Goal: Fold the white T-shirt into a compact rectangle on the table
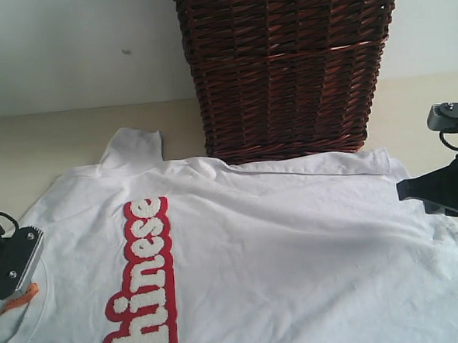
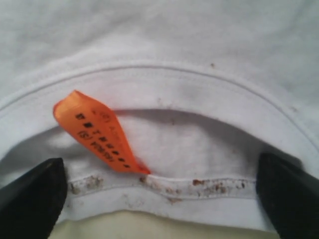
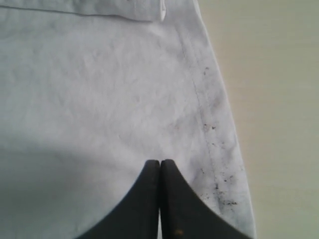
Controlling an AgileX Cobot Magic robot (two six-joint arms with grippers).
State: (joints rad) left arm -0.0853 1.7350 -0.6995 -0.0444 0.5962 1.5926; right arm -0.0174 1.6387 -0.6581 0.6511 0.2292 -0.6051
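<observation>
The white T-shirt (image 1: 281, 254) lies spread flat on the table (image 1: 48, 144), its red-outlined "Chinese" lettering (image 1: 146, 285) running toward the near edge. My left gripper (image 2: 159, 199) is open at the collar (image 2: 164, 82), its black fingers (image 2: 30, 199) wide apart on either side of the stained rear collar band. The orange tag (image 2: 99, 134) sticks up just past them. My right gripper (image 3: 160, 164) is shut, its fingertips pressed together over the shirt's cloth (image 3: 99, 99) close to the speckled hem (image 3: 214, 134). In the exterior view it (image 1: 405, 190) hangs over the shirt's right edge.
A dark wicker basket (image 1: 285, 67) stands at the back of the table, touching the shirt's far edge. One sleeve (image 1: 134, 150) pokes out at the far left. Bare table (image 3: 279, 99) shows beside the hem on the right.
</observation>
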